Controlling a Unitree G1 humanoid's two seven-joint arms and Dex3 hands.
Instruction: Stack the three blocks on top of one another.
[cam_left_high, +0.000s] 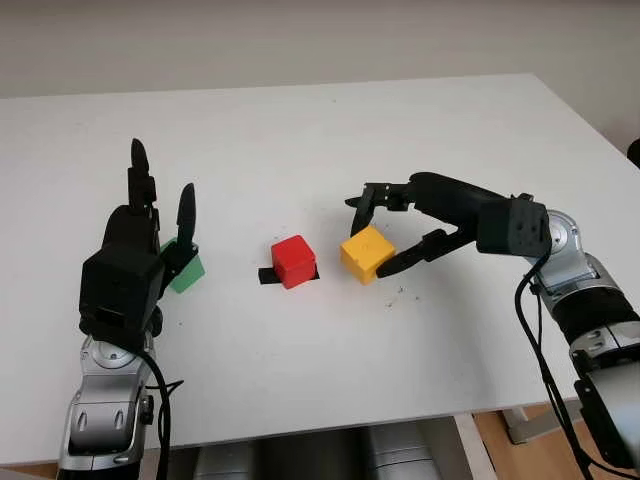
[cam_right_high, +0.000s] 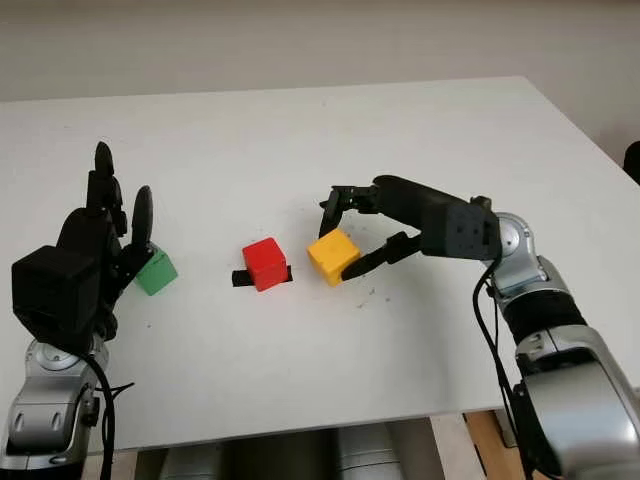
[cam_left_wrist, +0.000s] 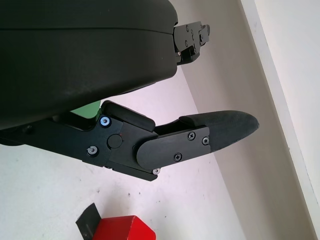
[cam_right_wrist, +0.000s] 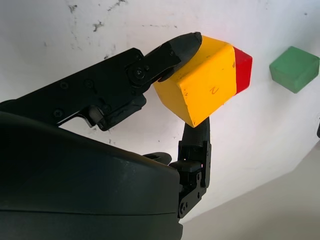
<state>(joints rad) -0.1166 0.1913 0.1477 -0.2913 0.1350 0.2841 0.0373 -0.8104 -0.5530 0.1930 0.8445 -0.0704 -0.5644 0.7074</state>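
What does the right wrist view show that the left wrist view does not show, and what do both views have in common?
Right wrist view: the right hand shut on the yellow block, a finger pressing its upper edge, and the green block as a whole cube farther off on the table.

Left wrist view: the left hand, open, holding nothing, with only a sliver of green showing past its shell, and a black tape mark beside the red block.

Both: the red block, the green block and the white table.
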